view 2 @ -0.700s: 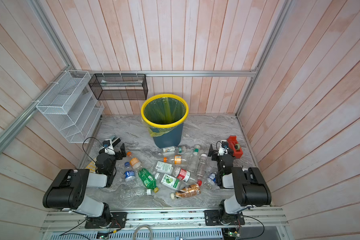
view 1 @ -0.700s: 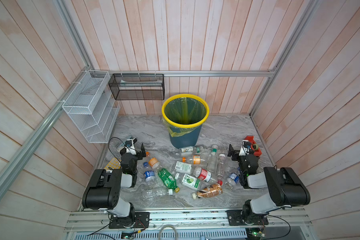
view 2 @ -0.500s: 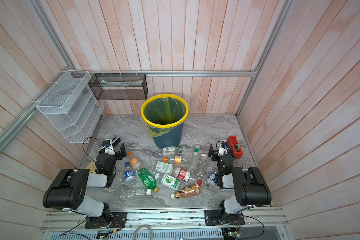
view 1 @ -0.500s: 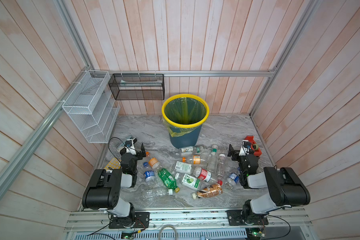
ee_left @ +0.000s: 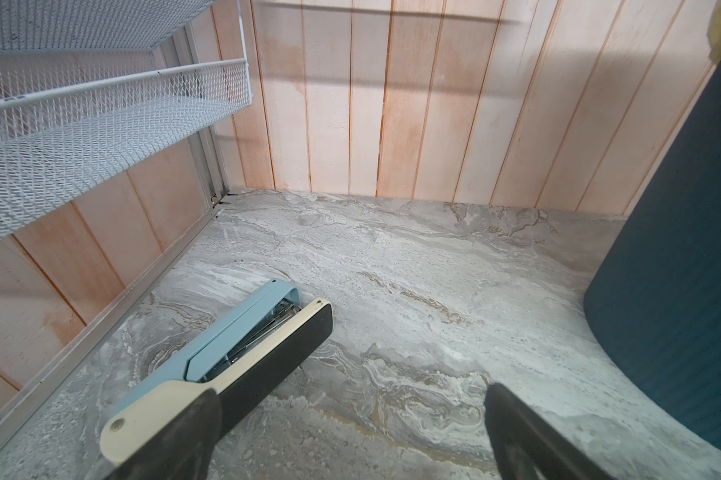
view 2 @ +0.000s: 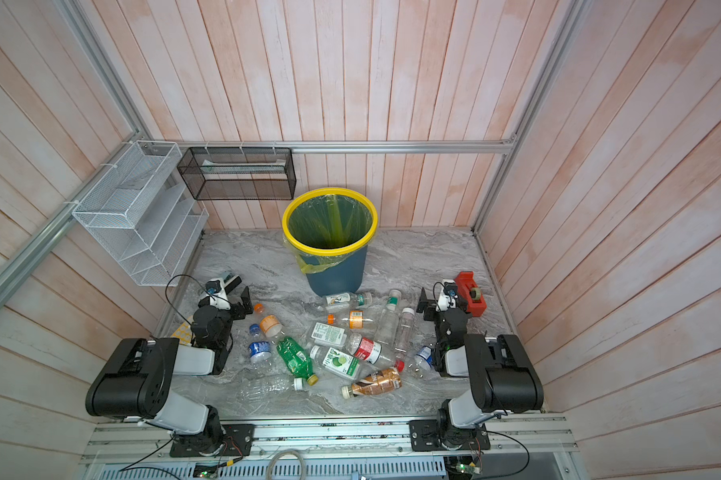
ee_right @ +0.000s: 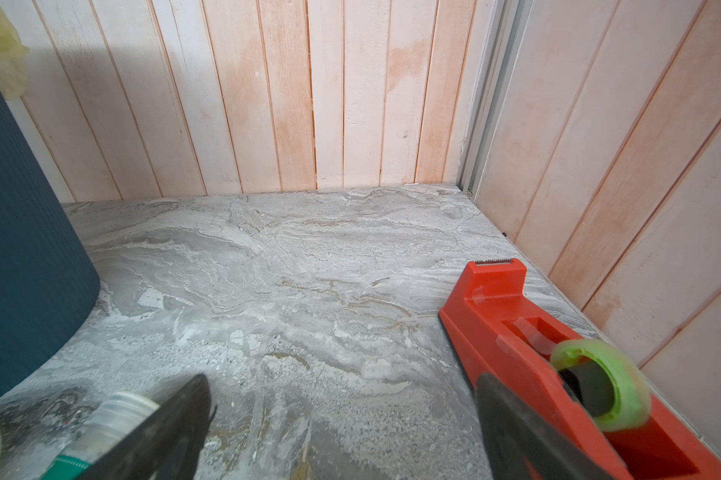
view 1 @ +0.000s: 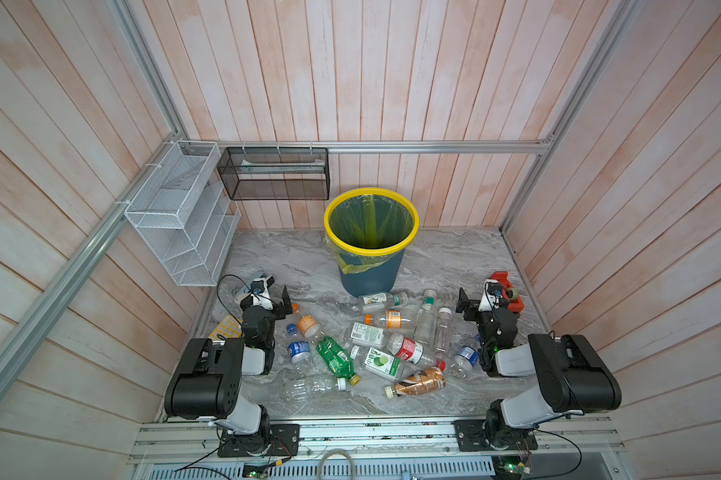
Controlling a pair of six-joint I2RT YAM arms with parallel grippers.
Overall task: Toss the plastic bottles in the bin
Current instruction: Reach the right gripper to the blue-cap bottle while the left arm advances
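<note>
A grey marbled slab forms the floor, closed in by pale pink-washed wooden planks and aluminium frame rails; in both top views the round teal plastic bin, yellow-rimmed with a yellow-green bag liner, stands upright at centre near the back wall; the small plastic bottles lie scattered on the slab just below it, between the two arms; a white wire mesh rack and a black mesh basket hang at upper left; the left gripper holds its jaws wide apart over bare slab beside a pale blue stapler; the right gripper, likewise spread, sits beside a red tape dispenser, a clear bottle's neck perhaps touching one finger.
</note>
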